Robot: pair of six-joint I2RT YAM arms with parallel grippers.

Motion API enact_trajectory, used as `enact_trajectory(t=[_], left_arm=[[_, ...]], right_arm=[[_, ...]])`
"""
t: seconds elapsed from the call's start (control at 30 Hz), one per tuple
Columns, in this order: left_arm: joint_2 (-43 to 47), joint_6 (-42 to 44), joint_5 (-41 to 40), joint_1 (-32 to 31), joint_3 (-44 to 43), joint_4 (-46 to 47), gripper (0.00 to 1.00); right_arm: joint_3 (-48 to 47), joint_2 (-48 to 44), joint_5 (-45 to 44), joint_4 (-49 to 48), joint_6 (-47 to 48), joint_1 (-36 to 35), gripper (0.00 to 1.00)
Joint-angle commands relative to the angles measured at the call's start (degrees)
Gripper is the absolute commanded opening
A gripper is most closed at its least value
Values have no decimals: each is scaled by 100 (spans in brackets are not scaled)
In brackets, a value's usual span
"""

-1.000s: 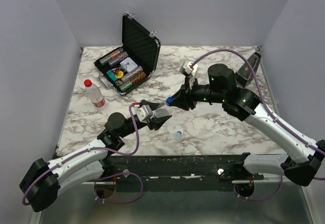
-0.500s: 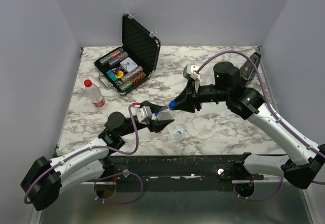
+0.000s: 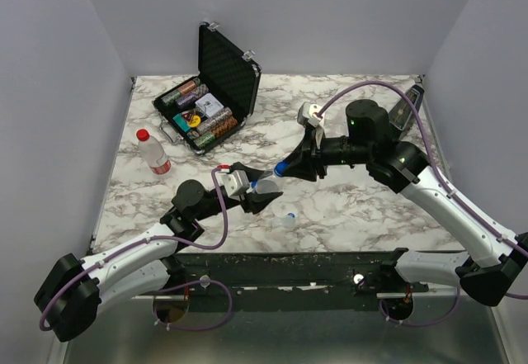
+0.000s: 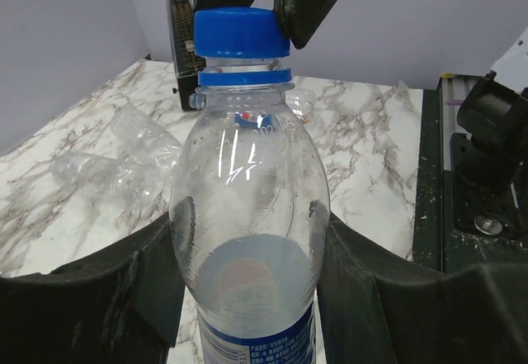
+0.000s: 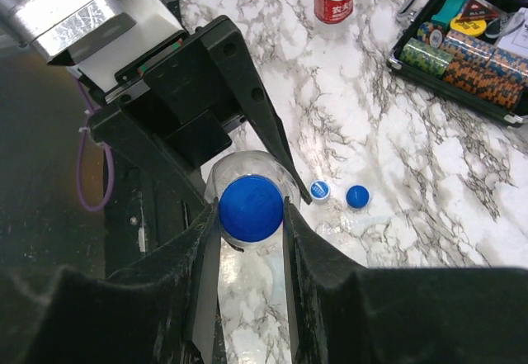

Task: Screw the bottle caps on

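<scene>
My left gripper (image 4: 247,244) is shut on the body of a clear bottle (image 4: 247,182) with a blue label and holds it upright above the table's front middle (image 3: 264,187). A blue cap (image 4: 241,32) sits on the bottle's neck. My right gripper (image 5: 251,215) is shut on that cap (image 5: 251,205) from above, one finger on each side; in the top view the gripper (image 3: 282,169) meets the bottle's top. A second bottle (image 3: 153,152) with a red cap and a red-and-white label stands at the left. Two loose caps lie on the table, one whitish-blue (image 5: 319,190) and one blue (image 5: 356,196).
An open black case of poker chips (image 3: 206,108) stands at the back left, also in the right wrist view (image 5: 462,42). A crushed clear bottle (image 4: 115,162) lies on the marble. A black object (image 3: 408,104) leans at the back right.
The right gripper moved slightly right with the blue cap, and the bottle's neck stayed under it. Over the last half second almost nothing has moved.
</scene>
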State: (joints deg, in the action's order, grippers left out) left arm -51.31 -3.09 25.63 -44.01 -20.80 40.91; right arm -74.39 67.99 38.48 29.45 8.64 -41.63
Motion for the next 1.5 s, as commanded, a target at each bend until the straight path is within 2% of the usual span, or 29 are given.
enact_trajectory(t=[0.0,0.07,0.13,0.2,0.3,0.33,0.43,0.57,0.77,0.87,1.2,1.47], left_arm=[[147,168,-1007,77,-188,5,0],[130,169,-1068,85,-197,-47,0],[104,169,-1104,85,-223,-91,0],[60,160,-1147,85,-249,-179,0],[16,151,-1200,85,-293,-267,0],[7,151,-1200,85,-293,-259,0],[7,133,-1209,85,-302,-276,0],[68,160,-1428,85,-320,-407,0],[445,283,-2518,121,-434,-1005,0],[665,581,-2799,164,-460,-1163,0],[886,705,-2791,235,-460,-1217,0],[903,670,-2686,279,-469,-1208,0]], right_arm=[[109,-75,-139,132,-486,-30,2],[127,-92,-156,70,-530,-30,7],[100,-119,-200,87,-565,-30,16],[39,-180,-279,87,-574,-30,35],[-49,-286,-385,104,-592,-30,42],[-67,-295,-402,96,-592,-30,41],[-128,-295,-709,26,-715,-21,27],[-67,-225,-1358,34,-759,5,24],[486,187,-2879,-36,-794,84,24],[942,635,-3267,-395,-856,85,24],[1734,2446,-3768,-2135,-1506,85,24],[1673,3212,-4015,-1918,-1567,85,27]])
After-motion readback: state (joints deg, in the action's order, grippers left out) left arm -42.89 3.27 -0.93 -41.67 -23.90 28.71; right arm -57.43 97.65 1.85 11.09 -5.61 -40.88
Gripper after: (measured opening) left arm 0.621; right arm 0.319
